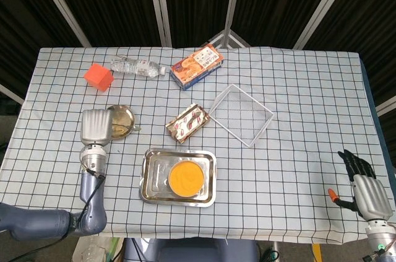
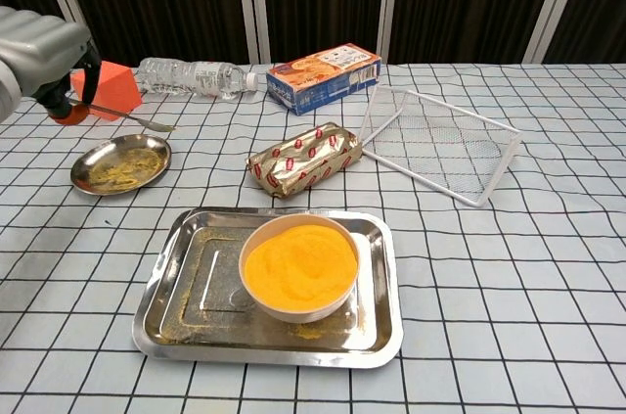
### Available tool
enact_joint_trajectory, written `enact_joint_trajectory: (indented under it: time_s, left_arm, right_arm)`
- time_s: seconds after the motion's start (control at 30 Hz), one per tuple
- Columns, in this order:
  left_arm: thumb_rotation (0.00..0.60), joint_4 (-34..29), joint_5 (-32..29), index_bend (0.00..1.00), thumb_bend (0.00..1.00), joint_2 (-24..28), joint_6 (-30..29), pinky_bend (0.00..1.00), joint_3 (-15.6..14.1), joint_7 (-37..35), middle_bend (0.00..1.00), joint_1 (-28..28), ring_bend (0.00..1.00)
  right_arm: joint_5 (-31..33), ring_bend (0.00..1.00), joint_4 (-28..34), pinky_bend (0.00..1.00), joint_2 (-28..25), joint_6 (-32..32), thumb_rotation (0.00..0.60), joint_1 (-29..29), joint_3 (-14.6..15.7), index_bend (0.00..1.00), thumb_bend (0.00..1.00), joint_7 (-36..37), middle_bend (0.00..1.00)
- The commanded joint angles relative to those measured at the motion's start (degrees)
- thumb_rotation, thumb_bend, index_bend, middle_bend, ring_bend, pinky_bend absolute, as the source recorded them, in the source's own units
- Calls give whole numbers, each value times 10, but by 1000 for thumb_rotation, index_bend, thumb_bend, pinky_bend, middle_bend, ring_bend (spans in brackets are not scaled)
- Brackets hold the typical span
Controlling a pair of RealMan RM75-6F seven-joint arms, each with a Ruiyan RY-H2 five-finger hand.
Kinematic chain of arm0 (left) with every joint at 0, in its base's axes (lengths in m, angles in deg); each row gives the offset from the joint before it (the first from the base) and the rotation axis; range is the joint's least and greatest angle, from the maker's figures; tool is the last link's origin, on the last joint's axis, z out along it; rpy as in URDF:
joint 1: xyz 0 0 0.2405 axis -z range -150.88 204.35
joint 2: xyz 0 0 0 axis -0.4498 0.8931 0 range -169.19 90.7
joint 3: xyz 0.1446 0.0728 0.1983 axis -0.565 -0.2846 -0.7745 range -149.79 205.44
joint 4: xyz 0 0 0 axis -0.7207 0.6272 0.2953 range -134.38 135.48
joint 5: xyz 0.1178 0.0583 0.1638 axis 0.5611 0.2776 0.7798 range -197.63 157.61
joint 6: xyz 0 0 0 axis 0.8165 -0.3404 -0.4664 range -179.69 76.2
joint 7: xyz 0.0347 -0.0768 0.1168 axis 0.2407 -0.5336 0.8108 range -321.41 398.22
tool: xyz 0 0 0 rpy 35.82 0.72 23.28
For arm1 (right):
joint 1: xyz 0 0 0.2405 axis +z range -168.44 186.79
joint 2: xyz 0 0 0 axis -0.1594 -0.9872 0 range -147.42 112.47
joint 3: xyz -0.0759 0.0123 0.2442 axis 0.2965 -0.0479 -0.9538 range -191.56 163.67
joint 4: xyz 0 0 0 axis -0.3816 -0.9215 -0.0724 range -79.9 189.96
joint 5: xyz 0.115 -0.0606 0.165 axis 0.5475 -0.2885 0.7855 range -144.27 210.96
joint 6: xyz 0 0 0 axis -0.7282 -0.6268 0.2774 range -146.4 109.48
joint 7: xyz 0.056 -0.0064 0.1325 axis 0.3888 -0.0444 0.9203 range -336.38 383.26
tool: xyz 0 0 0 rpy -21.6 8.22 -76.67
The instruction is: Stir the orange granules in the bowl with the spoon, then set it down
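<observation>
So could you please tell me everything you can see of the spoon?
The spoon is slim, silvery and looks metal. The left hand holds it by the handle end, roughly level, in the air above the small round dish. Its bowl end points toward the table's middle. It is out of the bowl of orange granules.

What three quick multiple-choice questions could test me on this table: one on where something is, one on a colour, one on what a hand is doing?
1. Where does the bowl stand?
A. In the steel tray
B. In the wire basket
C. On the small round dish

2. What colour is the block near the water bottle?
A. Blue
B. Orange-red
C. Green

3. What is the left hand doing?
A. Resting flat on the table
B. Holding the spoon above the small dish
C. Gripping the bottle

Answers: 1 A, the bowl sits inside the tray. 2 B, the block is orange-red. 3 B, the spoon sticks out of the raised hand over the dish.
</observation>
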Motion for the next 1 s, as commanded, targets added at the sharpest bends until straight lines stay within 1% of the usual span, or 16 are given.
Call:
enact_joint_trajectory:
  time_s: [0.03, 0.27, 0.53, 0.7, 0.9, 0.97, 1.0]
  left_arm:
    - [600, 50, -19, 841, 999, 5, 48, 1000, 12, -33, 991, -17, 981]
    - [600, 147, -25, 836, 989, -35, 118, 1000, 16, -53, 989, -21, 979]
    - [600, 251, -37, 823, 967, -88, 172, 1000, 23, -55, 979, -24, 972]
    - [600, 281, -38, 806, 936, -106, 202, 1000, 34, -65, 972, -25, 964]
    - [600, 295, -35, 794, 909, -113, 211, 1000, 41, -58, 967, -27, 961]
    - [600, 296, -34, 785, 874, -112, 210, 1000, 43, -58, 962, -30, 960]
    - [600, 296, -33, 775, 840, -111, 210, 1000, 45, -59, 958, -31, 959]
  right_arm:
    - [1, 0, 1, 0, 0, 1, 600, 0, 0, 0, 360, -1, 0]
    - [10, 0, 5, 0, -3, 8, 600, 1, -1, 0, 360, 4, 0]
    - [16, 0, 8, 0, -8, 17, 600, 4, -1, 0, 360, 13, 0]
    - [14, 0, 10, 0, -10, 20, 600, 4, -1, 0, 360, 19, 0]
    - [19, 0, 11, 0, -11, 22, 600, 5, -2, 0, 359, 19, 0]
    - [19, 0, 11, 0, -11, 21, 600, 4, -1, 0, 360, 19, 0]
    - [19, 0, 12, 0, -11, 21, 600, 4, -1, 0, 360, 19, 0]
